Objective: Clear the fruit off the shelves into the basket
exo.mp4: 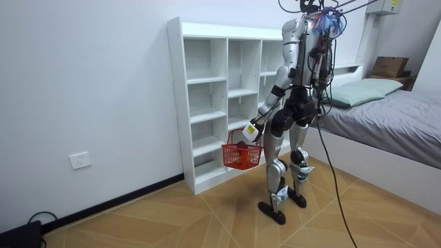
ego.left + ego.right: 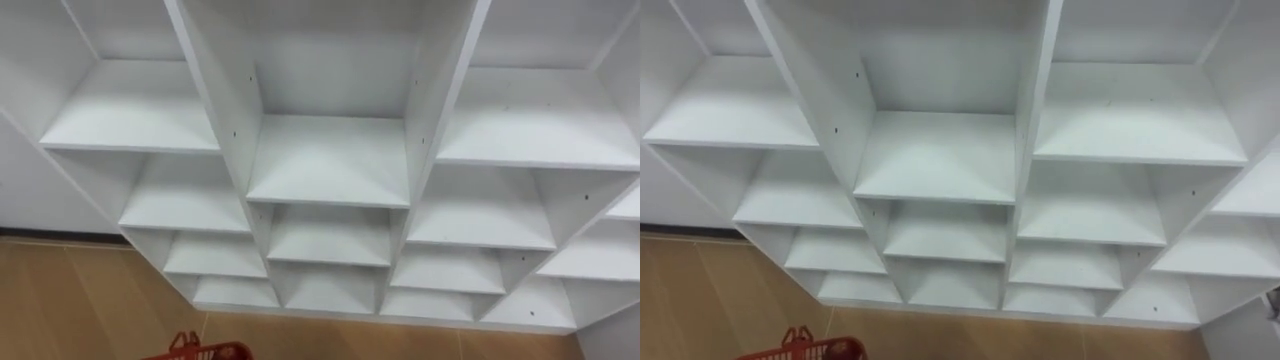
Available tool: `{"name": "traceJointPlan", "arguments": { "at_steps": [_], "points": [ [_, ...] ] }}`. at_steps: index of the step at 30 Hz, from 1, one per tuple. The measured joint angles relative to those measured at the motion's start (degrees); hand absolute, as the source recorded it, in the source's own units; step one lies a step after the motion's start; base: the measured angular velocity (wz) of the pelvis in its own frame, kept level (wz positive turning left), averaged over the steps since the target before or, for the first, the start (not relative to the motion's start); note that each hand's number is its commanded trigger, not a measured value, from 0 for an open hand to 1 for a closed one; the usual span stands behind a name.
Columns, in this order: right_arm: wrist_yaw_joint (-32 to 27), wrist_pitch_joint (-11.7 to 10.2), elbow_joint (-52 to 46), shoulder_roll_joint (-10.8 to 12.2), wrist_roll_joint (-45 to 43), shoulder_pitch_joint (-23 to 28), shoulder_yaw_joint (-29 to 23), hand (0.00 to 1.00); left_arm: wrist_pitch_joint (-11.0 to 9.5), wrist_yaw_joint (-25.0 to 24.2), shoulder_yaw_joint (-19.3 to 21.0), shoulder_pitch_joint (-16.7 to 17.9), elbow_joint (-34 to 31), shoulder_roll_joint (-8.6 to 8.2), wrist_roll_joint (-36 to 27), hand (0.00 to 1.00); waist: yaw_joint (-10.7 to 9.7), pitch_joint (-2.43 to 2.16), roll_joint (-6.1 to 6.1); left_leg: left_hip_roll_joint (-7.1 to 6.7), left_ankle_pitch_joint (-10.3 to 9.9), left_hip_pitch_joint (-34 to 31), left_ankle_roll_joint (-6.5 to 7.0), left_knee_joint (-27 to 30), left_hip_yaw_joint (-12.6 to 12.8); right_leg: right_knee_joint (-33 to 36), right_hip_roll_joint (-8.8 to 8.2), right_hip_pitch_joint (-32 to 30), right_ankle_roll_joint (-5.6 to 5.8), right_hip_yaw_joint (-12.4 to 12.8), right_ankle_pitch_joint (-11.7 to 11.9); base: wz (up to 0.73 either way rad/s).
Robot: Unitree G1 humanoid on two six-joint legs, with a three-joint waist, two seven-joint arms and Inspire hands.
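Stands on the floor [image 1: 172, 220] directly before the closet [image 1: 220, 103], facing its compartments. Holds the basket [image 1: 242, 156] hanging under the left hand [image 1: 252, 129], low at the left side, just in front of the closet's lower shelves and clear of the floor. Looks down over columns of compartments stacked one above another, the basket's rim below and left of the middle column. Has the closet backed against the wall [image 1: 83, 83], a socket [image 1: 80, 160] low on that wall at the room view's left, and the bed [image 1: 393, 124] at the room view's right, with a pillow [image 1: 365, 89] on it and a box [image 1: 390, 66] on the ledge behind.
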Motion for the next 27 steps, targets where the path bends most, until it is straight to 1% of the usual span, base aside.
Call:
{"name": "traceJointPlan", "arguments": {
  "at_steps": [1,2,3,5,6,8,9,11,12,14,15,19,21,24,27],
  "points": [
    [0.0,0.0,0.0,0.1,0.0,0.0,-0.1,0.00,0.0,0.2,0.0,-0.1,0.0,-0.04,0.5,1.00,0.0,0.04,0.06,0.00,0.0,0.0,0.01,0.0,0.1,0.0,0.00,0.0,0.02,0.1,0.0,-0.06],
    [0.0,0.1,0.1,0.1,0.0,-0.1,-0.3,0.00,0.3,0.8,0.0,-0.2,0.0,-0.10,1.5,1.00,-0.2,0.16,-0.15,0.01,-0.1,0.2,0.03,-0.1,0.1,0.0,0.00,-0.1,0.06,0.3,-0.1,-0.07],
    [0.1,0.5,0.5,0.1,-0.2,-0.4,-0.6,0.00,0.3,1.3,0.0,-0.2,0.2,-0.15,2.3,1.00,-0.3,0.18,-0.23,0.01,-0.1,0.4,0.04,-0.3,0.3,0.0,0.02,0.0,0.09,0.8,-0.2,-0.09],
    [0.1,1.4,1.3,0.1,-0.3,-1.4,-0.7,0.00,0.6,2.2,0.0,-0.2,0.9,-0.20,3.3,1.00,-1.0,0.12,-0.38,0.02,-0.2,0.7,0.06,-0.4,0.5,0.0,0.06,0.0,0.09,1.1,-0.2,-0.09],
    [0.2,1.8,1.3,0.2,-0.4,-1.5,-0.9,0.00,1.3,2.7,0.0,-0.3,1.0,-0.26,3.5,1.00,-1.2,0.00,-0.58,0.02,-0.2,0.8,0.09,-0.4,0.7,0.0,0.07,0.0,0.09,1.3,-0.2,-0.07],
    [0.3,2.4,1.5,0.2,-0.8,-1.7,-1.6,0.00,1.7,3.3,0.0,-0.6,1.3,-0.36,4.2,1.00,-1.3,-0.02,-0.58,0.02,-0.2,0.8,0.11,-0.4,0.9,0.1,0.08,-0.1,0.09,1.5,-0.2,-0.06],
    [0.4,2.5,1.6,0.2,-1.0,-1.8,-1.8,0.00,2.0,3.5,0.0,-0.7,1.4,-0.40,4.3,1.00,-1.4,-0.11,-0.72,0.02,-0.3,0.9,0.12,-0.4,0.9,0.1,0.10,0.0,0.09,1.6,-0.2,-0.05],
    [0.5,2.9,1.7,0.2,-1.3,-2.1,-1.8,0.00,2.5,3.7,0.0,-0.8,1.4,-0.40,4.3,1.00,-1.6,-0.13,-0.78,0.02,-0.3,1.0,0.12,-0.4,1.0,0.1,0.13,0.0,0.09,1.8,-0.2,-0.06],
    [0.5,3.4,1.7,0.2,-1.4,-2.3,-1.8,0.00,2.6,3.8,0.0,-0.8,1.5,-0.41,4.3,1.00,-1.6,-0.10,-0.88,0.02,-0.3,1.1,0.12,-0.4,1.1,0.1,0.14,0.1,0.09,2.1,-0.2,-0.07],
    [0.5,3.7,1.7,0.2,-1.5,-2.3,-2.0,0.00,2.8,3.8,0.0,-1.1,1.9,-0.42,4.5,1.00,-1.8,-0.05,-0.86,0.04,-0.4,1.4,0.12,-0.4,1.2,0.1,0.14,0.4,0.10,2.2,-0.2,-0.05],
    [0.5,3.8,1.7,0.2,-1.6,-2.3,-2.2,0.00,3.3,3.8,0.0,-1.3,2.2,-0.46,4.7,1.00,-1.9,0.05,-0.73,0.09,-0.6,1.7,0.12,-0.4,1.3,0.0,0.21,0.7,0.14,2.2,-0.2,0.00],
    [0.7,4.5,1.8,0.2,-1.7,-2.6,-2.3,0.00,4.5,3.8,0.8,-2.0,3.4,-0.56,4.7,1.00,-2.4,0.09,-0.64,0.31,-1.2,2.3,0.09,-0.4,1.9,0.0,0.45,0.8,0.22,3.0,-0.3,-0.11],
    [1.1,5.0,1.9,0.2,-1.6,-2.7,-2.3,0.00,5.1,3.7,1.7,-2.2,4.3,-0.62,4.7,1.00,-2.6,0.06,-0.74,0.38,-1.3,2.4,0.04,-0.4,2.1,0.0,0.56,0.9,0.19,3.1,-0.3,-0.06],
    [1.3,5.1,2.0,0.2,-1.7,-2.7,-2.3,0.00,5.9,3.6,2.2,-2.7,4.4,-0.75,4.8,1.00,-2.5,-0.07,-0.95,0.40,-1.3,2.4,0.02,-0.5,2.1,0.0,0.62,0.9,0.18,3.5,-0.3,0.00],
    [1.4,5.6,2.1,0.2,-1.7,-2.8,-2.4,0.00,6.1,3.6,2.3,-2.7,4.4,-0.79,4.8,1.00,-2.5,-0.08,-0.99,0.42,-1.3,2.5,0.01,-0.5,2.2,-0.1,0.69,0.9,0.18,3.9,-0.3,-0.03]
  ]
}}
